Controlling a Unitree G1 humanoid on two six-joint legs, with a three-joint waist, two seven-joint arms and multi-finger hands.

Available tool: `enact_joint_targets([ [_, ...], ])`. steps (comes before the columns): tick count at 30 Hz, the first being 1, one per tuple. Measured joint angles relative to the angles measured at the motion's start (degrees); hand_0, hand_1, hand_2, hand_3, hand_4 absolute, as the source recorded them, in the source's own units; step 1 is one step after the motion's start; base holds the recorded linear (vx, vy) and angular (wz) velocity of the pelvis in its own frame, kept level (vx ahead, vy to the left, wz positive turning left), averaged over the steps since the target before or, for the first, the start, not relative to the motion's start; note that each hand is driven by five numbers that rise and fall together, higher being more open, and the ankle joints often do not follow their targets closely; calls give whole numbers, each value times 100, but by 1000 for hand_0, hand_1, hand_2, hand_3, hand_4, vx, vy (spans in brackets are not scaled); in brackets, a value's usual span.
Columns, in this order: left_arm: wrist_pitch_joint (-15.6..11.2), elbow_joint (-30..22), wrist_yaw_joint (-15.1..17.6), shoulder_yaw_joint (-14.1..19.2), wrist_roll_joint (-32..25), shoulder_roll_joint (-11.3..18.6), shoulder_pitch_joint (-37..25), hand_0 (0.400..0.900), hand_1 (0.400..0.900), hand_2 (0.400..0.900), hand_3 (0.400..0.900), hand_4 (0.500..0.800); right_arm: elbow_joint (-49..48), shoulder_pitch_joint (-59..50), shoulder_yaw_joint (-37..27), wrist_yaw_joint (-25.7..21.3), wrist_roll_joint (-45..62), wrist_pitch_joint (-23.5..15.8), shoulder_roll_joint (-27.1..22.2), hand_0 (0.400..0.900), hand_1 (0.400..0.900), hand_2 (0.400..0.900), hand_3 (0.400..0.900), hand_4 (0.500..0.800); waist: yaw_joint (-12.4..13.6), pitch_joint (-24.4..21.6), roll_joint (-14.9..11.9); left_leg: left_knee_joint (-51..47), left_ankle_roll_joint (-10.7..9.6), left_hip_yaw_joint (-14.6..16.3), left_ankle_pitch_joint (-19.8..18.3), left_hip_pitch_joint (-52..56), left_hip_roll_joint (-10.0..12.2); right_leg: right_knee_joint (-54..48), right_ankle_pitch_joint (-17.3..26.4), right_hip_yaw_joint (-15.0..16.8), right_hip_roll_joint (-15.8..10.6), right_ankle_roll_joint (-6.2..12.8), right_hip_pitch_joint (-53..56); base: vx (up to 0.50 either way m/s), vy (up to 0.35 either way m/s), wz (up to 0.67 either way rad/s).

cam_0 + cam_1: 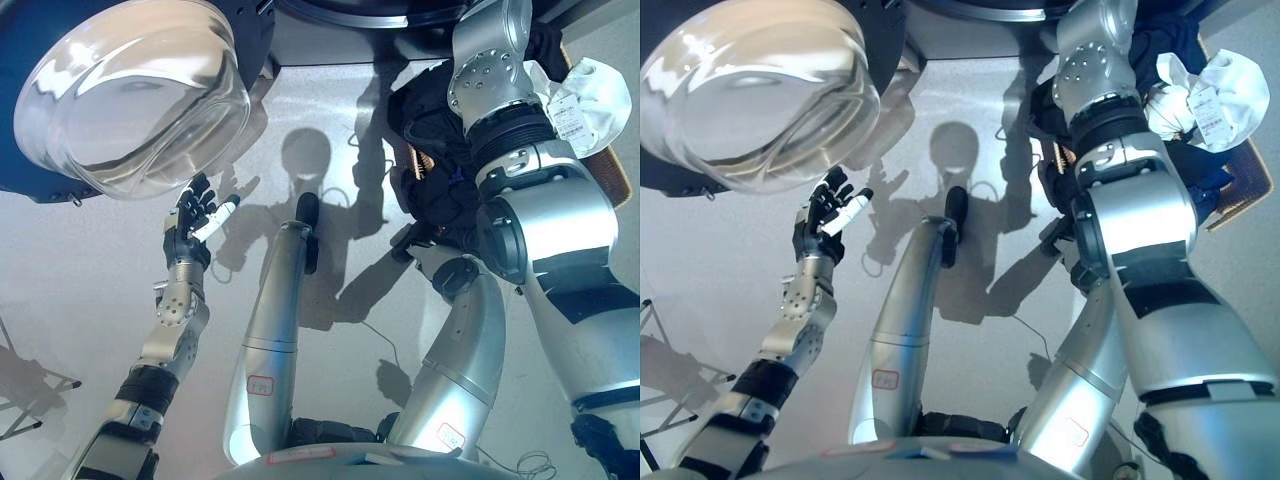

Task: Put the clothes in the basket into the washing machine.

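The robot's left hand (192, 222) hangs with fingers straight and spread, holding nothing, just below the round glass door (130, 95) of the washing machine (330, 12), which swings open above it. Well off to that hand's right, across bare grey floor (90, 320), dark clothes (440, 170) and a white garment (1220, 95) (a paper tag attached) lie heaped in the basket (612, 170). The right arm reaches up over the heap; its hand is hidden, so whether its fingers are spread or closed cannot be told.
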Motion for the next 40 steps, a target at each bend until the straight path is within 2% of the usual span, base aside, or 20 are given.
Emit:
enact_joint_targets([
  [7, 1, 32, 3, -37, -2, -1, -8, 900, 900, 900, 900, 800, -57, 24, 17, 0, -2, -2, 51, 900, 900, 900, 900, 800, -15, -3, 6, 4, -7, 16, 5, 26, 5, 13, 0, 16, -1, 0, 1, -5, 17, -6],
  [11, 100, 182, 115, -24, -4, -64, -54, 900, 900, 900, 900, 800, -1547, 1079, 139, -21, -92, -58, 372, 900, 900, 900, 900, 800, -152, -4, 6, -223, 23, 57, 71, 232, 31, -257, 50, -36, 76, -32, 219, -32, 25, -20],
  [13, 166, 342, 219, 6, -5, -111, -45, 900, 900, 900, 900, 800, -2152, 1777, 370, -19, -372, -60, 571, 900, 900, 900, 900, 800, -296, -17, 6, -526, 31, 86, 161, 487, 107, -655, 170, -115, 215, 62, 525, -46, -3, -15],
  [16, 222, 474, 242, 84, -4, -306, 62, 900, 900, 900, 900, 800, -2666, 2863, 521, 1, -943, 18, 739, 900, 900, 900, 900, 800, -473, -313, 1, -1309, 85, 149, 418, 766, 200, -1587, 463, -367, 436, 375, 923, -16, 9, -14],
  [17, 223, 544, 246, 84, -3, -375, 35, 900, 900, 900, 900, 800, -2726, 3170, 510, 0, -1079, 48, 712, 900, 900, 900, 900, 800, -502, -314, 0, -1588, 109, 191, 552, 973, 206, -1897, 595, -435, 493, 401, 1153, 24, 4, -10],
  [19, 214, 704, 225, 102, 2, -507, 65, 900, 900, 900, 900, 800, -2745, 3898, 477, -15, -1224, 114, 689, 900, 900, 900, 900, 800, -585, -504, -13, -1933, 92, 201, 579, 1266, 204, -2376, 814, -477, 618, 555, 1495, 26, 7, -7],
  [21, 215, 1065, 191, 128, 9, -662, 25, 900, 900, 900, 900, 800, -2773, 4563, 477, 2, -1455, 144, 643, 900, 900, 900, 900, 800, -658, -706, -53, -2218, 108, 282, 644, 1532, 210, -2719, 921, -494, 705, 660, 1757, 13, 10, -3],
  [22, 210, 1389, 155, 163, 10, -774, -44, 900, 900, 900, 900, 800, -2779, 4865, 464, 79, -1557, 148, 699, 900, 900, 900, 900, 800, -737, -705, -54, -2359, 145, 326, 667, 1808, 179, -2914, 1124, -488, 706, 542, 2032, 183, 8, -12],
  [23, 221, 1617, 128, 213, 8, -874, -51, 900, 900, 900, 900, 800, -2761, 5129, 501, 90, -1574, 217, 715, 900, 900, 900, 900, 800, -763, -707, -58, -2467, 139, 346, 672, 2059, 170, -3073, 1167, -508, 762, 595, 2292, 233, 8, -11],
  [24, 224, 1744, 110, 282, 12, -954, -40, 900, 900, 900, 900, 800, -2757, 5428, 477, 139, -1611, 245, 687, 900, 900, 900, 900, 800, -861, -699, -86, -2624, 135, 385, 629, 2334, 237, -3256, 1181, -524, 831, 563, 2583, 323, 20, -20],
  [26, 248, 2329, -96, 660, 27, -1163, -17, 900, 900, 900, 900, 800, -2529, 6132, 507, 358, -1875, 371, 877, 900, 900, 900, 900, 800, -867, -605, -304, -3335, 66, 446, 742, 3627, 228, -3995, 1330, -542, 1038, 640, 3784, 177, 9, -11],
  [28, 190, 2456, -121, 645, 40, -1137, 387, 900, 900, 900, 900, 800, -2478, 6763, 560, 361, -1994, 421, 1066, 900, 900, 900, 900, 800, -937, -1070, -499, -3747, -19, 413, 724, 4139, 231, -4325, 1294, -606, 1110, 707, 4183, 217, 13, -7],
  [29, 174, 2588, -224, 707, 137, -1124, 380, 900, 900, 900, 900, 800, -2282, 6861, 500, 423, -2223, 391, 1080, 900, 900, 900, 900, 800, -991, -1133, -541, -3959, -61, 414, 723, 4409, 256, -4493, 1290, -718, 1143, 722, 4444, 233, 26, -8],
  [30, 227, 2936, -339, 756, 256, -1158, 279, 900, 900, 900, 900, 800, -1843, 6830, 436, 532, -2514, 428, 1067, 900, 900, 900, 900, 800, -1008, -1136, -543, -4242, -51, 421, 871, 4803, 266, -4803, 1418, -815, 1209, 880, 4860, 205, 13, -3],
  [31, 261, 3182, -405, 772, 312, -1202, 275, 900, 900, 900, 900, 800, -1520, 6941, 417, 526, -2650, 537, 1060, 900, 900, 900, 900, 800, -976, -1146, -559, -4507, -78, 403, 931, 5251, 276, -5036, 1451, -851, 1291, 901, 5300, 205, -8, 3],
  [32, 279, 3335, -499, 777, 414, -1213, 378, 900, 900, 900, 900, 800, -1228, 7101, 346, 559, -2824, 579, 1065, 900, 900, 900, 900, 800, -936, -1199, -567, -4769, -114, 402, 945, 5693, 298, -5301, 1463, -913, 1371, 902, 5725, 233, 1, 0],
  [34, 371, 3657, -675, 781, 603, -1227, 584, 900, 900, 900, 900, 800, -717, 7453, 206, 630, -3109, 618, 1072, 900, 900, 900, 900, 800, -902, -1582, -551, -5229, -198, 413, 975, 6153, 323, -5662, 1474, -1002, 1480, 899, 6133, 226, 14, -5],
  [38, 565, 4234, -888, 950, 999, -1377, 911, 900, 900, 900, 900, 800, 254, 7902, -45, 662, -3645, 831, 992, 900, 900, 900, 900, 800, -907, -2075, -408, -6031, -210, 452, 1166, 7078, 335, -6271, 1641, -1077, 1645, 821, 6937, 133, -3, -2],
  [40, 670, 4480, -944, 1018, 1142, -1471, 980, 900, 900, 900, 900, 800, 556, 8064, -97, 676, -3805, 956, 925, 900, 900, 900, 900, 800, -878, -2182, -329, -6256, -221, 493, 1182, 7479, 360, -6453, 1660, -1096, 1711, 850, 7302, 91, -10, -3],
])
